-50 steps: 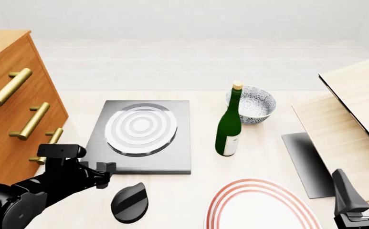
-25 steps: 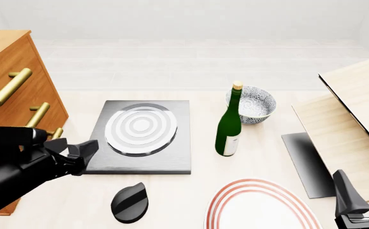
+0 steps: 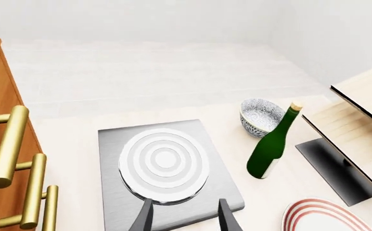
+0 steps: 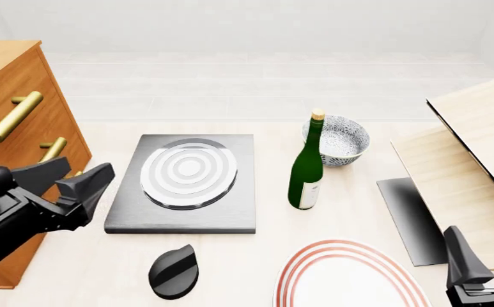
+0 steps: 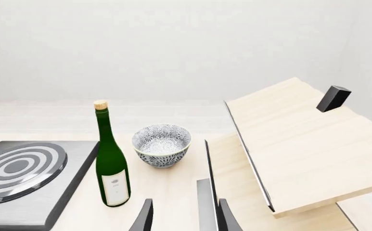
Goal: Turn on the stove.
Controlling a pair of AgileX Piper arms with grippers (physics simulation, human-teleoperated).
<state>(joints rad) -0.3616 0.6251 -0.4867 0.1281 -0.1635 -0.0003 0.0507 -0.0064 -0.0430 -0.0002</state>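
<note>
The stove [image 4: 127, 211] is a flat dark-grey slab with silver-white burner rings [image 4: 188, 171], left of the table's middle. Its separate black ridged knob [image 4: 172, 272] lies on the table just in front of the slab. My left gripper [image 4: 75, 176] hovers open and empty over the slab's left edge, well above and to the left of the knob. In the left wrist view the left gripper [image 3: 184, 217] frames the stove [image 3: 221, 180] from above; the knob is out of that view. My right gripper [image 4: 486, 248] stands open at the front right corner, also empty in its own view [image 5: 186, 217].
A green bottle [image 4: 307, 167] stands just right of the stove, with a patterned bowl [image 4: 340, 141] behind it. A white plate with red rings [image 4: 349, 278] lies at the front. A wooden dresser with brass handles [image 4: 16, 128] is at the left, a tilted wooden board [image 4: 477, 147] at the right.
My left arm has risen and pulled back to the left, away from the knob and the slab's front corner. The right arm has not moved.
</note>
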